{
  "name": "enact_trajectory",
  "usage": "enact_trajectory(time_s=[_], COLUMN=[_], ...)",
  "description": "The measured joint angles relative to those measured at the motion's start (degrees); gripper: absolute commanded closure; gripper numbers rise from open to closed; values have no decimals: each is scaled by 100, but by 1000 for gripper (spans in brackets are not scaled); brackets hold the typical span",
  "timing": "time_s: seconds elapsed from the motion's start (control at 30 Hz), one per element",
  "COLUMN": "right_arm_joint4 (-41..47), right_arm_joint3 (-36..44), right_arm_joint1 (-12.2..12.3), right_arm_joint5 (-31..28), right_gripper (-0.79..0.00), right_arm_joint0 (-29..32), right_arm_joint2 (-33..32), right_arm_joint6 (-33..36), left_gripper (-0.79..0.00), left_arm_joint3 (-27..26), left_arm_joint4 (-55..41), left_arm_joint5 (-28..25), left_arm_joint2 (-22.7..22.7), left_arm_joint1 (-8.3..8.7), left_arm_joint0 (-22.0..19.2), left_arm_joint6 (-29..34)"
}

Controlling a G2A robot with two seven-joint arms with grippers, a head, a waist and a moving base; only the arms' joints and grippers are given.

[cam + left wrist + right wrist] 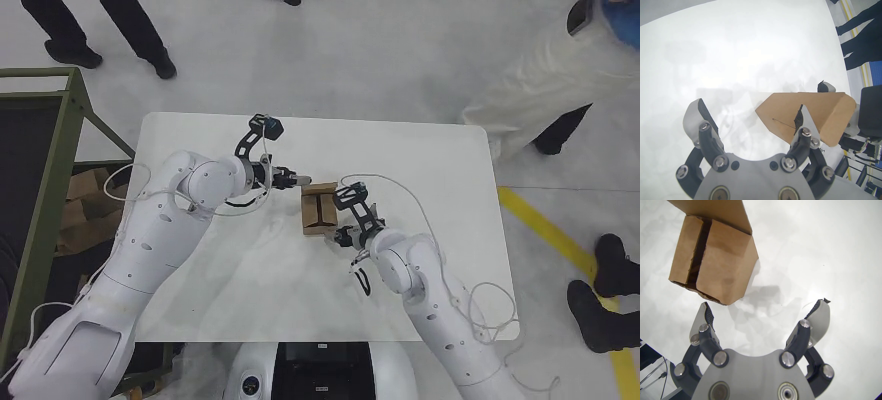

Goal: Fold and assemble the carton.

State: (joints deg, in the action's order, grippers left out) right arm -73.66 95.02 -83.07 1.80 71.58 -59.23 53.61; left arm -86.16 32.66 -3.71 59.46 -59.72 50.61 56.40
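The carton (715, 256) runs off the upper edge of the right wrist view, and the slot between its two end flaps is too dark to see into. In the left wrist view it hides part of the right tool (764, 302), with one fingertip (826, 87) showing above its far edge. One finger of the left tool (751, 103) overlaps the carton's side there; whether they touch cannot be told. From above, the right tool covers the carton's side toward the right edge of the desk (200, 290).
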Motion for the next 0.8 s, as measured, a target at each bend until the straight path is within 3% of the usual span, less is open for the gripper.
enact_trajectory(time_s=[0.8], right_arm_joint4=[292], right_arm_joint3=[-292], right_arm_joint1=[-55], right_arm_joint5=[469], right_gripper=[-785], right_arm_joint0=[-211], right_arm_joint2=[21], right_arm_joint6=[-150], left_gripper=[-785], left_arm_joint3=[-164], left_arm_joint4=[524], left_arm_joint5=[-237], left_arm_joint2=[-210], left_arm_joint1=[-15], left_arm_joint0=[80], left_arm_joint6=[243])
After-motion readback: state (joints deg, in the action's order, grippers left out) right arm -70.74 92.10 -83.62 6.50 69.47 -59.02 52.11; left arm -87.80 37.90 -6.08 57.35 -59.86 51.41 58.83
